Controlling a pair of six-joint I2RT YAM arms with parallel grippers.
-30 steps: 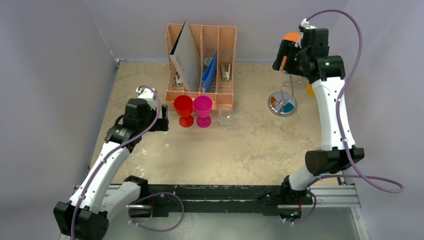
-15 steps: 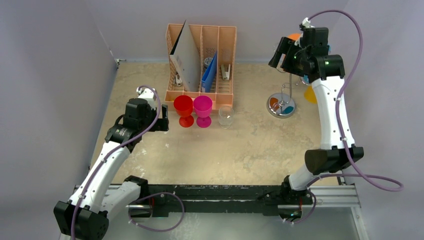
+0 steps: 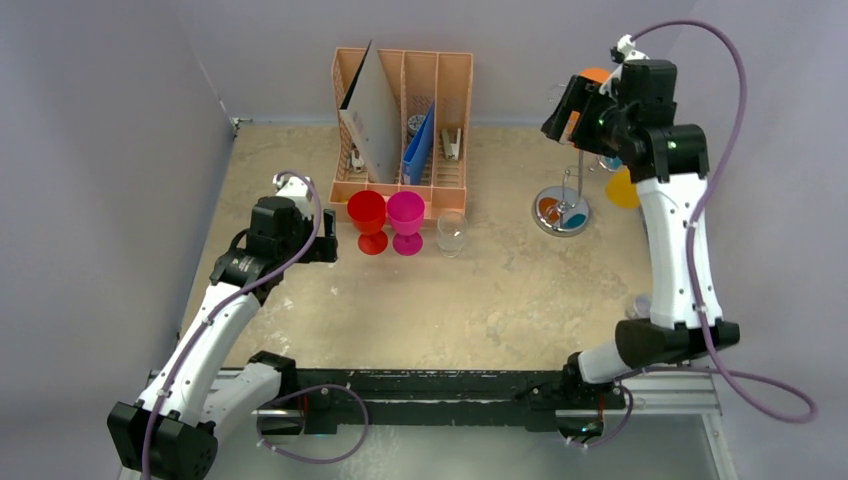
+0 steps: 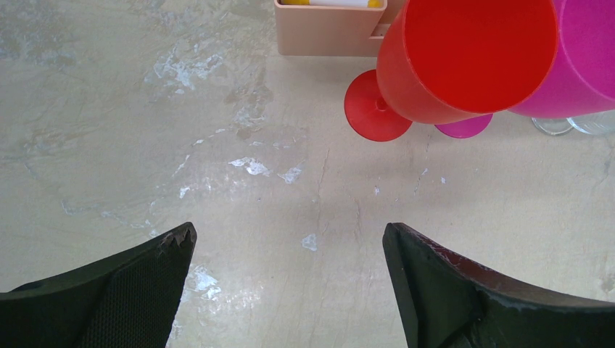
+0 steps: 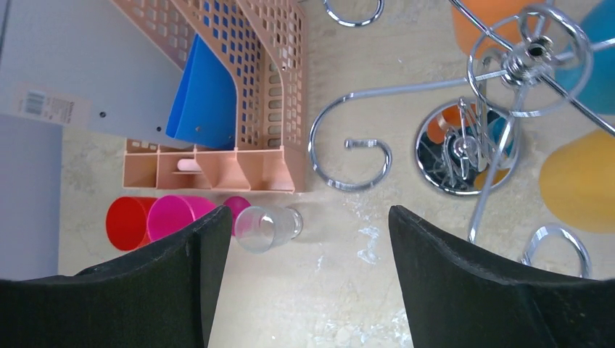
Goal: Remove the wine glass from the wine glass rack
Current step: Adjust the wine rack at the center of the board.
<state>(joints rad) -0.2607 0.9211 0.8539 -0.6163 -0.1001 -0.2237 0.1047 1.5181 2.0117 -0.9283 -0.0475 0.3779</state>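
Wine glass rack [image 3: 563,212] at right rear of desk [image 3: 500,310], hung with orange wine glass [image 3: 594,75] and yellow wine glass [image 3: 622,187]. Risk judged from above: catching a curled wire arm on the way down and tipping the stand on its small disc base. Right hand [image 3: 562,112] raised over the rack top, wrist pitched down, elbow high. Left hand [image 3: 322,244] low, just beside red goblet [image 3: 367,215].

Right wrist view: looking down past the rack hub. Right hand spread wide, nothing held. Teal wine glass [image 5: 598,65] close by the other two; likely hazard of knocking a neighbour, or jamming a foot in its loop.

Left wrist view: left hand fully open, empty, over bare desk. Magenta goblet [image 4: 580,65] ahead, touching the red one; possible toppling if nudged.
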